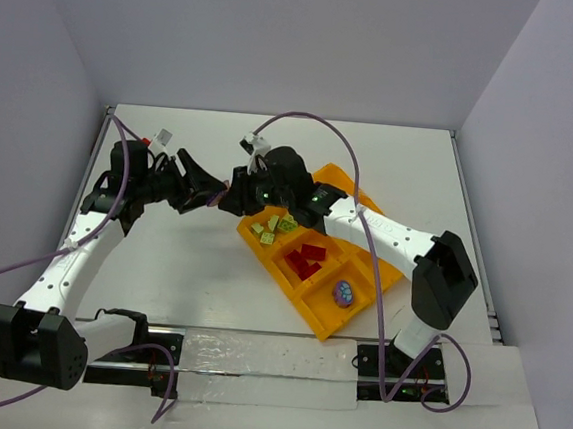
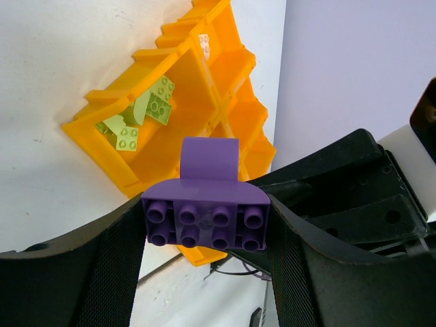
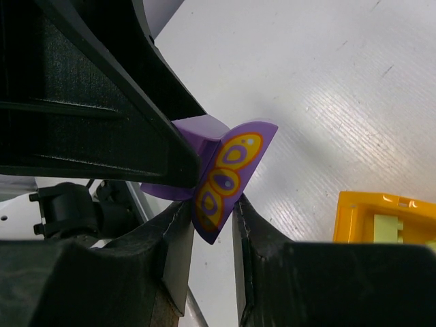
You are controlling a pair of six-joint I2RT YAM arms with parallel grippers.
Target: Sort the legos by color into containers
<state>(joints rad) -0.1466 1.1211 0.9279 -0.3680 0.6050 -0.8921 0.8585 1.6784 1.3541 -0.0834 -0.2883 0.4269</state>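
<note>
My left gripper (image 1: pixel 206 189) is shut on a purple lego (image 2: pixel 206 216), holding it by its ends above the table, studs toward the camera. My right gripper (image 1: pixel 236 196) meets it from the right. Its jaws stand on both sides of the lego's thin wing with yellow ovals (image 3: pixel 228 170) and touch it. The orange-yellow tray (image 1: pixel 323 328) lies just right of the grippers. Its compartments hold yellow-green legos (image 1: pixel 273 225), red legos (image 1: pixel 306 259) and one purple piece (image 1: pixel 343 294). The left wrist view shows the tray (image 2: pixel 197 82) with the yellow-green legos (image 2: pixel 143 112).
A tray corner (image 3: pixel 368 214) shows at the right wrist view's lower right. White walls enclose the table on three sides. A purple cable (image 1: pixel 305 118) arcs above the right arm. The arm bases and a rail (image 1: pixel 254 357) lie along the near edge.
</note>
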